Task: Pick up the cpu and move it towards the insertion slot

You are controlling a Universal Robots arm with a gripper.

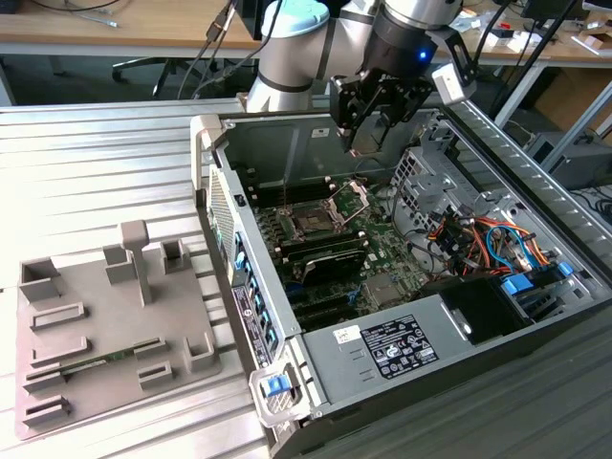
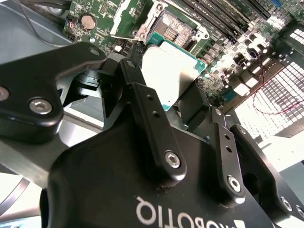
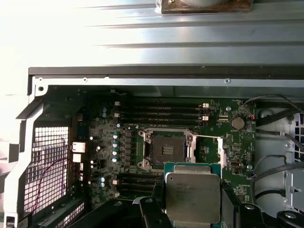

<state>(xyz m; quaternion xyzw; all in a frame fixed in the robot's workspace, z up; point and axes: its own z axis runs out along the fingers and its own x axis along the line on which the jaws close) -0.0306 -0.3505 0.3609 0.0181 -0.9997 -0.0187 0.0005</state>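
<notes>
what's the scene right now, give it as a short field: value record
gripper: shut on the cpu, above the open computer case
cpu: held by its edges, metal top showing in both wrist views
insertion slot: open and bare, bracket swung up, on the motherboard
cpu vs slot: apart, not yet seated
grey tray: on the table, at the exterior view's left
</notes>
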